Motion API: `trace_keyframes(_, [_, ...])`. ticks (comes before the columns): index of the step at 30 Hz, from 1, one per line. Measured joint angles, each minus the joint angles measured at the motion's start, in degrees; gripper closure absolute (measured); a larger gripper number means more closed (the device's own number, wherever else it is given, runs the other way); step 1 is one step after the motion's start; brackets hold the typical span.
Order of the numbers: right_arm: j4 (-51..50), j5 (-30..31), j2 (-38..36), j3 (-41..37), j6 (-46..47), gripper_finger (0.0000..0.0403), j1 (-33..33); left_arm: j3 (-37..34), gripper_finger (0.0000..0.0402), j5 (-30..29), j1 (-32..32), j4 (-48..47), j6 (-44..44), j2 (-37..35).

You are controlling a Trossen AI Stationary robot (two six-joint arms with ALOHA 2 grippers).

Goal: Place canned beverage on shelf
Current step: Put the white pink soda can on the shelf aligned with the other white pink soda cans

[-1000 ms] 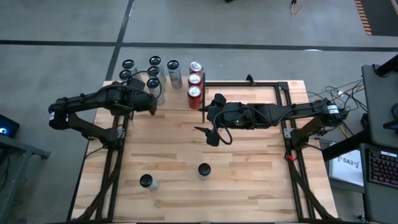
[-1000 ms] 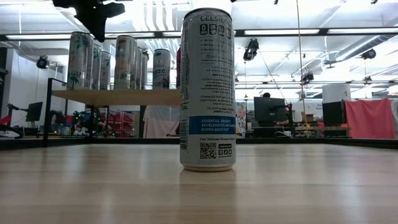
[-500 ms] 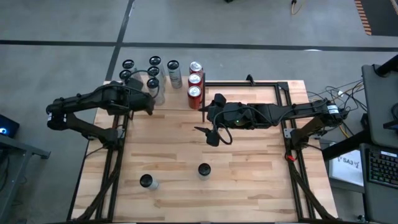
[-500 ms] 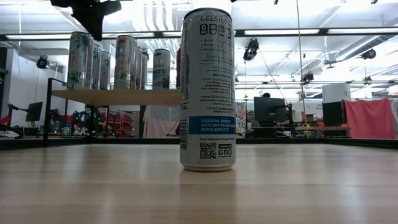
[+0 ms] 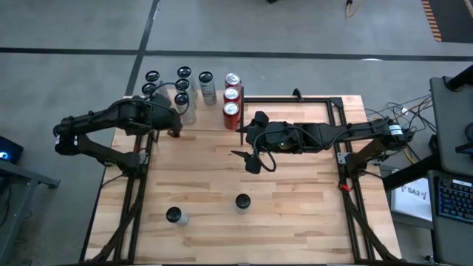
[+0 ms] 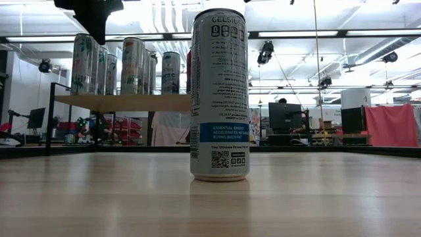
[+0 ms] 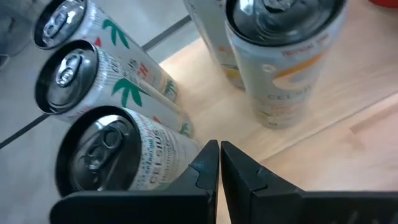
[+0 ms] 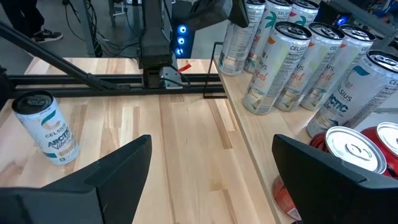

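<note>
The shelf point(image 5: 208, 118) stands at the table's far left and carries several white cans point(image 5: 182, 98) and three red cans point(image 5: 231, 111). It also shows in the low view point(image 6: 125, 102). Two more white cans stand upright on the tabletop near the front edge, one point(image 5: 242, 201) in the middle and one point(image 5: 174, 216) to its left. My left gripper point(image 5: 176, 127) is shut and empty, just above the shelf's near left corner beside the white cans point(image 7: 118, 158). My right gripper point(image 5: 251, 159) is open and empty over the table's middle point(image 8: 211, 180).
The middle can point(image 6: 219, 95) on the tabletop fills the low view. Black frame rails point(image 5: 336, 133) run along the table's sides. The middle can stands between my right gripper and the front edge.
My left gripper has drawn back a little toward the table's left edge, away from the cans on the shelf, staying shut. The cans have not moved.
</note>
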Motion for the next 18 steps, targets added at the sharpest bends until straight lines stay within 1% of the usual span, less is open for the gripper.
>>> trace_keyframes(3, [-0.04, 0.01, 0.0, 0.0, 0.05, 0.008, -0.01, -0.08, 0.0402, -1.03, 0.4, 0.0, 0.0, -0.02])
trace_keyframes(8, [-0.13, 0.02, 0.0, 0.0, 0.17, 0.008, 0.24, -0.66, 0.0402, -1.13, 0.93, 0.02, 0.4, 0.02])
trace_keyframes(18, [-0.14, 0.02, 0.0, 0.0, 0.0, 0.008, 0.35, -4.16, 0.0402, -2.21, 1.66, -0.01, -0.38, -0.36])
